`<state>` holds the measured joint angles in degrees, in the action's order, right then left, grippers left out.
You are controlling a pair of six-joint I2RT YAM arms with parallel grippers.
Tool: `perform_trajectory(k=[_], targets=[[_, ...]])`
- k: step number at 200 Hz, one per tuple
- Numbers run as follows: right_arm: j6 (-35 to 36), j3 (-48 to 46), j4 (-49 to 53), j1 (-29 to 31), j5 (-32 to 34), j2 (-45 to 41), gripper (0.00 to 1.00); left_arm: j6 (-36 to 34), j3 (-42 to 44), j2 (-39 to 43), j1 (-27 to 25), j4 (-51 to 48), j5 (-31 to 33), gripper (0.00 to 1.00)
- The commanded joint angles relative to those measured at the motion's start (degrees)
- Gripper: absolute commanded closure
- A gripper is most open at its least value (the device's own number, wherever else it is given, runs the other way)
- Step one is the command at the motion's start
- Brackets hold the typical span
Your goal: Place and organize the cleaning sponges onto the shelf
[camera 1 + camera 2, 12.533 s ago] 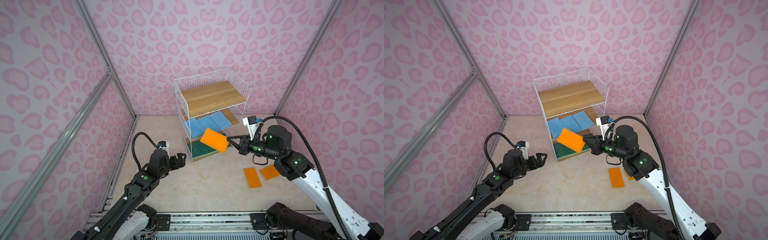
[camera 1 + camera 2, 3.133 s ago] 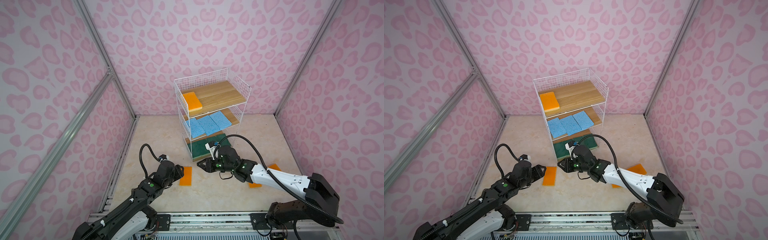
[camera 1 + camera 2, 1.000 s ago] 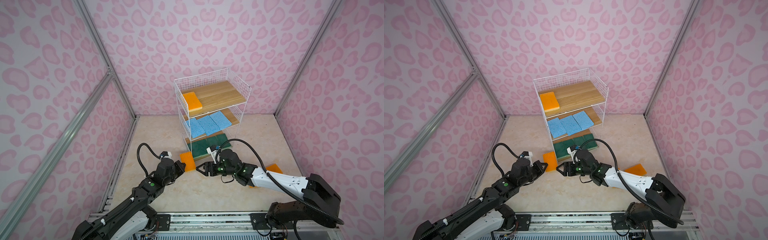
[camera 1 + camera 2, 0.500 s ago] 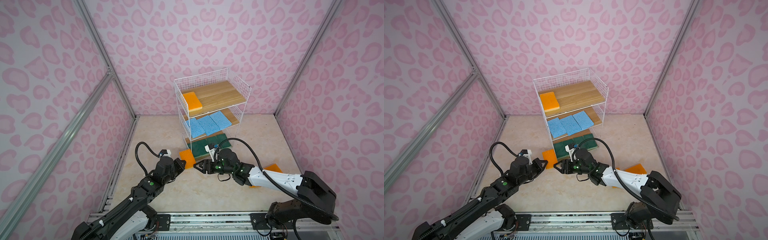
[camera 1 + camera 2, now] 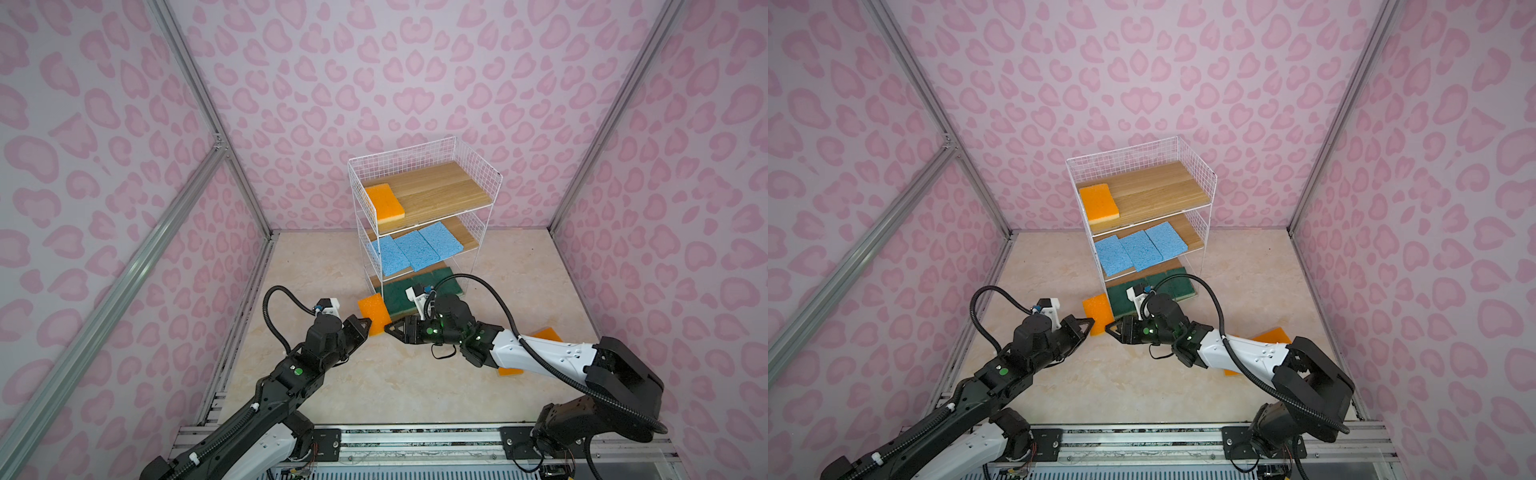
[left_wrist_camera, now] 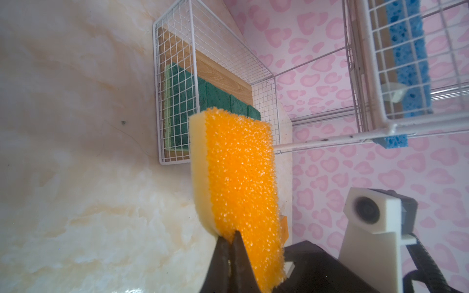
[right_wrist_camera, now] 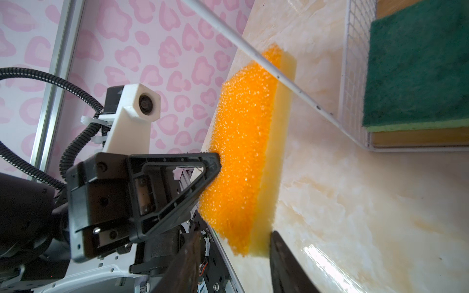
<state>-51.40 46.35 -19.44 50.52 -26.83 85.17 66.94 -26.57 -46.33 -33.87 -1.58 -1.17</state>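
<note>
Pink heart-patterned walls [image 5: 124, 124] close in a pale marble-look floor [image 5: 374, 386]; low over it the left gripper [image 5: 367, 322] is clamped shut on one end of an orange-topped sponge [image 5: 374, 311], pinching it through its thickness, a finger on each broad face, with the orange face tilted upward. The right gripper [image 5: 389, 328] meets it tip to tip, jaws parted to either side of the sponge's near end and, as far as its wrist view shows, not yet pinching (a handover, I judge). Just behind stands the white wire shelf [image 5: 478, 166], sorted by colour: one orange sponge [image 5: 384, 203] on the top board, three light blue sponges [image 5: 415, 249] on the middle, dark green sponges [image 5: 399, 291] on the bottom; so the held one probably belongs up top. Two more orange sponges [image 5: 546, 334] lie on the floor by the right arm, partly hidden.
</note>
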Motion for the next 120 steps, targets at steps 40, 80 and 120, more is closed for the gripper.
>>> perform_trajectory(k=[40, 80, 120], targets=[[0.0, 1.0, -1.7, -0.1, 0.1, 0.8, 0.8, 0.4, -0.2, 0.0, 0.0, 2.6, -1.1, 0.96], [1.4, 1.3, 1.0, 0.0, 1.2, -0.3, 1.0, -0.8, -0.1, 0.9, -0.1, 2.5, -1.6, 0.78], [5.0, 1.8, 7.3, -0.1, 1.6, -2.9, 1.0, -4.3, -0.3, 4.1, -0.1, -1.5, 0.3, 0.18]])
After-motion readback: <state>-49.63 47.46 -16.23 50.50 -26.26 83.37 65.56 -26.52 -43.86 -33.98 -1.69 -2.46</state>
